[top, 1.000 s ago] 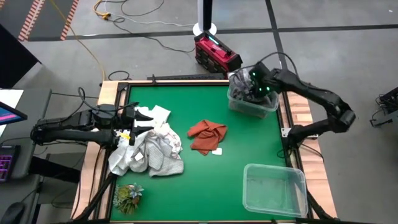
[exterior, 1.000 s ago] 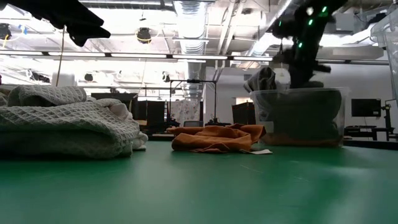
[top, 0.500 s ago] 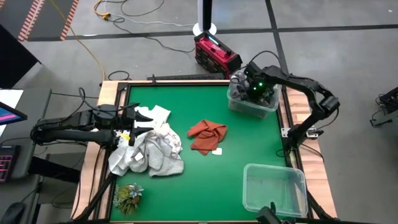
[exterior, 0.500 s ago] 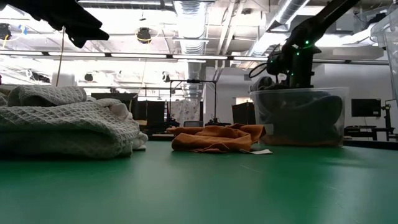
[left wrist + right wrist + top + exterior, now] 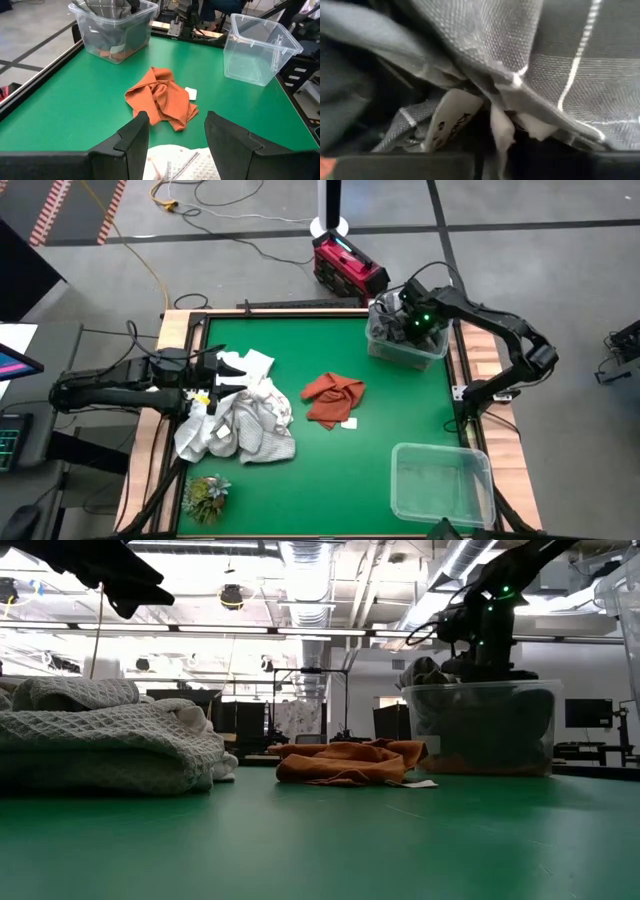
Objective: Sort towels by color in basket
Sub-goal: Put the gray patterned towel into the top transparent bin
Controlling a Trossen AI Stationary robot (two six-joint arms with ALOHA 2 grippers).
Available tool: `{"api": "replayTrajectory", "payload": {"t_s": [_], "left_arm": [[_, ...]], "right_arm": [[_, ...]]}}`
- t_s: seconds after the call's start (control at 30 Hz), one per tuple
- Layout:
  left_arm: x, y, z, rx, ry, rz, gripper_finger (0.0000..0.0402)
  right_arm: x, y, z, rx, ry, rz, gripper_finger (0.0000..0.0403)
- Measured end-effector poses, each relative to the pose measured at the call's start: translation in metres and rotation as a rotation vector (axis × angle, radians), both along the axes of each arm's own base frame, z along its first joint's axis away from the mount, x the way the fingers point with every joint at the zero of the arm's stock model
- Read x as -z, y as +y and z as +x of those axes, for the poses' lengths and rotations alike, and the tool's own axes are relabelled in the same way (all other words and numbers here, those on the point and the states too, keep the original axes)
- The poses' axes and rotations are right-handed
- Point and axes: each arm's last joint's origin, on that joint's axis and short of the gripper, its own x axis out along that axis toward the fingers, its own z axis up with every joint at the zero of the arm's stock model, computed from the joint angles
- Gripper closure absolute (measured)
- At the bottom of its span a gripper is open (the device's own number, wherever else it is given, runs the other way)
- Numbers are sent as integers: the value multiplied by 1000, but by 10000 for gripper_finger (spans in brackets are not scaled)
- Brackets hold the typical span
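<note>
A rust-orange towel lies crumpled mid-table. White and pale grey towels are heaped at the left. Dark grey and grey-checked towels fill the clear bin at the far right corner, and one humps over its rim. My right gripper reaches down into that bin, with checked cloth filling its wrist view. My left gripper is open above the white heap, clear of it.
A second clear bin stands at the near right corner. A green leafy tuft sits on the near left edge. Wooden rails border the green table. A red device sits on the floor beyond the far edge.
My right gripper went down into the far right bin with a grey towel hanging from it, then came up a little. The towel now sits in the bin with a hump above the rim.
</note>
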Motion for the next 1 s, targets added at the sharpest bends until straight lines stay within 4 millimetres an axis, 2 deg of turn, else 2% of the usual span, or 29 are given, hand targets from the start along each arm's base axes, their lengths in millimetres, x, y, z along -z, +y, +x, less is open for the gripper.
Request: {"api": "replayTrajectory", "payload": {"t_s": [0.17,0.3,0.4,0.57,0.7,0.77,0.83,1.0], "left_arm": [[0,0,0,4,2,13,221],[0,0,0,4,0,13,221],[-1,0,0,3,-5,14,221],[-1,0,0,4,-5,14,221],[-1,0,0,4,-5,15,221],[-1,0,0,4,-6,15,221],[-1,0,0,3,-5,15,221],[-1,0,0,3,-8,15,221]], "right_arm": [[9,3,-3,-1,19,19,217],[0,3,-2,-11,11,19,172],[-24,5,-4,-19,-8,5,153],[-68,13,-12,-13,2,-24,147],[-106,16,-12,-33,-78,-145,147],[-121,22,-4,-119,-131,-234,147],[-127,28,12,-229,-185,-311,147],[-121,44,62,-441,-237,-410,147]]}}
